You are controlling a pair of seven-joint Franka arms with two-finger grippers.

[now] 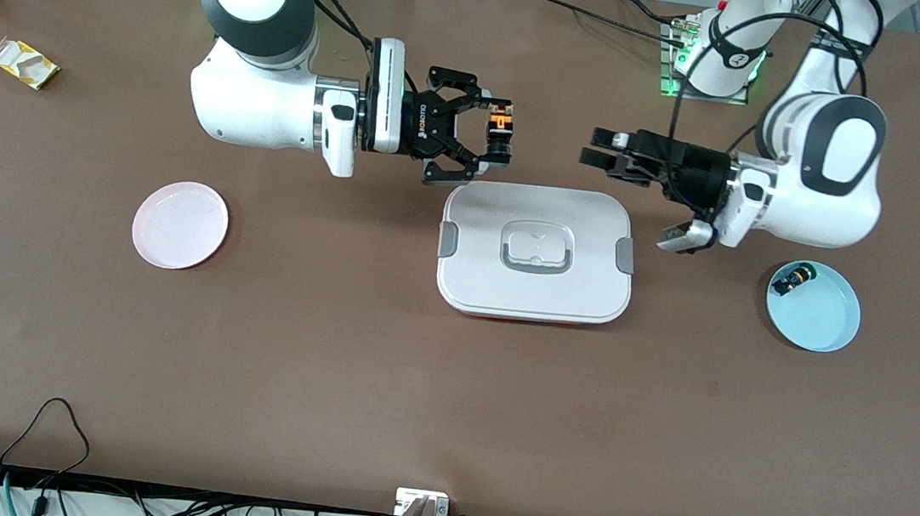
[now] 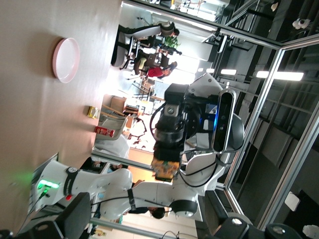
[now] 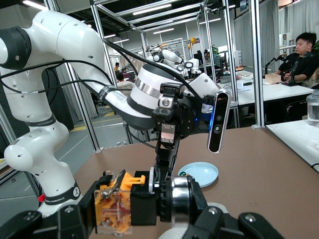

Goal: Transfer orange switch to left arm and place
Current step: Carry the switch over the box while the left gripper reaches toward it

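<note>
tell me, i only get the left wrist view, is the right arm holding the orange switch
Observer: Yes, the right gripper is shut on the orange switch, up near the box edge.
Operator: where's my left gripper
Observer: The left gripper is open, level with the switch, a gap between them.
Operator: anything on the blue plate
Observer: The blue plate holds another small switch.

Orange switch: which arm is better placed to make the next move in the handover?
Probably the left. The right gripper is already shut on the orange switch, held above the box edge. The left gripper is open, empty and pointing at it, so it only needs to close in.
</note>
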